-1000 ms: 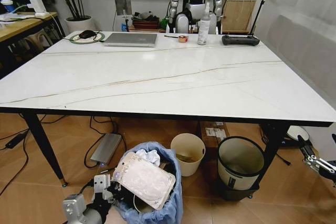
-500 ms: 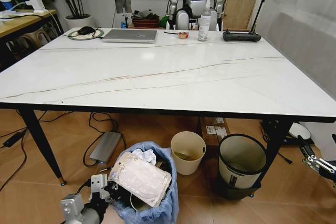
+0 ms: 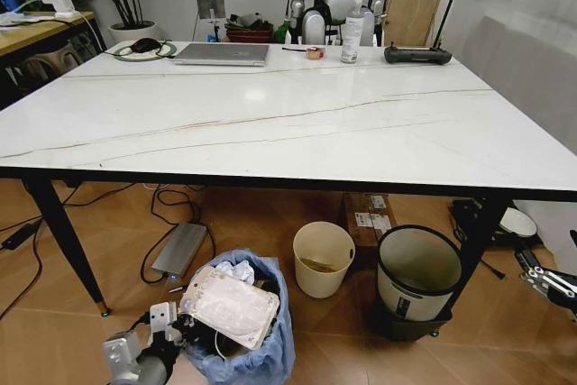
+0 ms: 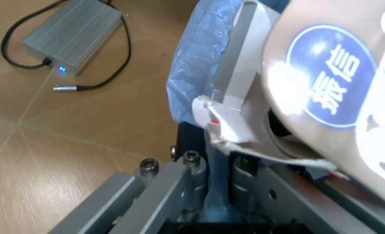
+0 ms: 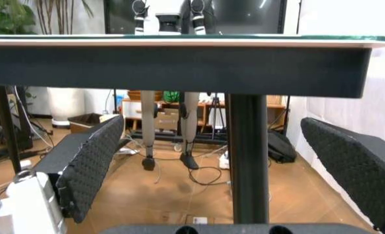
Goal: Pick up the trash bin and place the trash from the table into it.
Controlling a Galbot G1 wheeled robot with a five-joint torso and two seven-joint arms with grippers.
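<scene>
The trash bin (image 3: 261,358), lined with a crinkled light-blue bag (image 4: 194,83), stands on the floor in front of the table (image 3: 270,123), low in the head view. My left gripper (image 3: 171,331) (image 4: 213,168) is shut on the bin's rim and bag. Trash fills the bin: a crumpled white tissue (image 3: 236,270) and a pale cardboard pack (image 3: 230,306) whose round blue logo (image 4: 336,78) shows in the left wrist view. My right gripper (image 3: 545,281) (image 5: 225,165) hangs low at the far right beside a black table leg (image 5: 248,156), open, holding nothing.
Under the table stand a cream bucket (image 3: 323,259), a grey-and-black bin (image 3: 415,281) and a cardboard box (image 3: 370,218). A silver box (image 3: 180,250) with cables lies on the floor. A laptop (image 3: 221,53), spray bottle (image 3: 352,29) and black controller (image 3: 416,55) line the table's far edge.
The head view has shifted, with the table sliding upward in the picture. The left gripper and the bin have drawn slightly away from the cream bucket, toward me. The right gripper holds its place.
</scene>
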